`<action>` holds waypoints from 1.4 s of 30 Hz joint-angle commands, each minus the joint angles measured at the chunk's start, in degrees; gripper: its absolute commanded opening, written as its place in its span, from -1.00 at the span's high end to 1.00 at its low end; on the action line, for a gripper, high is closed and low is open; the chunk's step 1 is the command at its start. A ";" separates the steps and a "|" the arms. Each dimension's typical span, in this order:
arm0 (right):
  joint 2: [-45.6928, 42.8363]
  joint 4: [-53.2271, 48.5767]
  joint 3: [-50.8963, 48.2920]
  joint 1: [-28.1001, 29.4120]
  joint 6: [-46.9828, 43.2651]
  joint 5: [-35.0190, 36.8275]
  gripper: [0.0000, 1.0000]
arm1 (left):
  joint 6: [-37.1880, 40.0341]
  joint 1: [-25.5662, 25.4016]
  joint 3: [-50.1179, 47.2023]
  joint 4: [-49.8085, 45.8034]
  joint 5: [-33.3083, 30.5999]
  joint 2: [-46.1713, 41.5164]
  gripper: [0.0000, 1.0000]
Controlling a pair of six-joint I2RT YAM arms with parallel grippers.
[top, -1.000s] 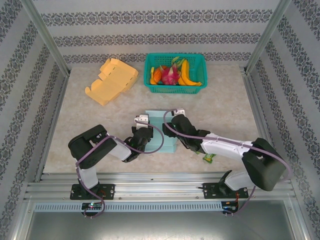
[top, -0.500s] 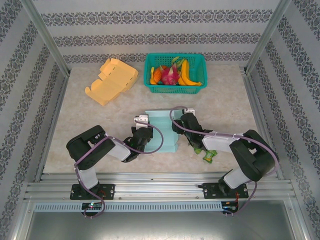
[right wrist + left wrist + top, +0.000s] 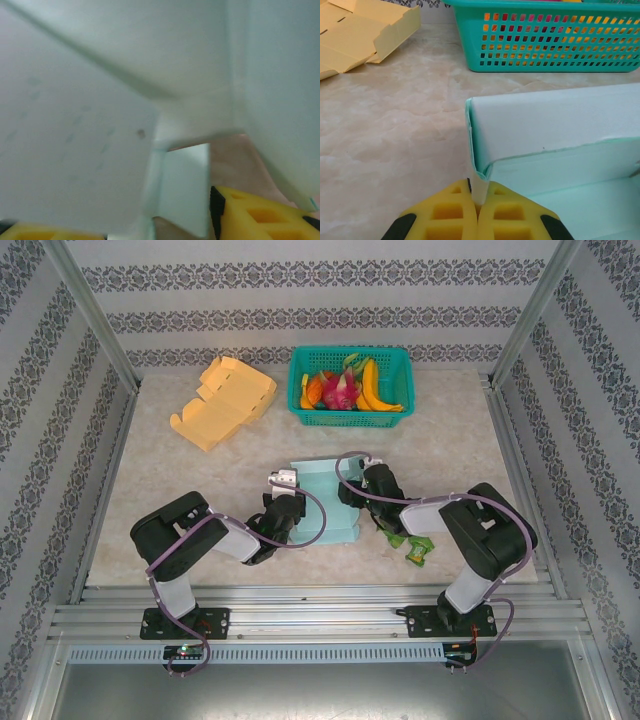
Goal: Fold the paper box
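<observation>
Your paper box (image 3: 325, 502), mid-frame, looks light, easily creased card (hold flap edges): left fingers (image 3: 451, 212) pinch its corner flap; right fingers (image 3: 260, 215) stand apart, gripping nothing.

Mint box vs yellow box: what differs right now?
Mint box sits centre, on the near side; yellow box lies far left. Mint box has a wall raised, its flap pinched by the left gripper; yellow box lies untouched, mostly flat. Both are unfinished paper boxes.
</observation>
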 commanded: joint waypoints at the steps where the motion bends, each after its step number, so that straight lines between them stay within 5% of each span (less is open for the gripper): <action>1: -0.21 7.11 0.87 1.70 -2.62 -4.21 -0.10 | -0.72 -0.98 -0.72 -4.78 2.08 -0.73 1.00; 29: 8.21 0.60 4.06 4.06 1.22 -0.15 -0.08 | -2.31 -0.98 -0.32 -3.97 2.35 -0.01 1.00; 42: -4.82 -2.73 1.19 3.92 0.89 -3.06 -0.10 | -2.64 -0.98 1.34 -6.63 0.91 0.46 1.00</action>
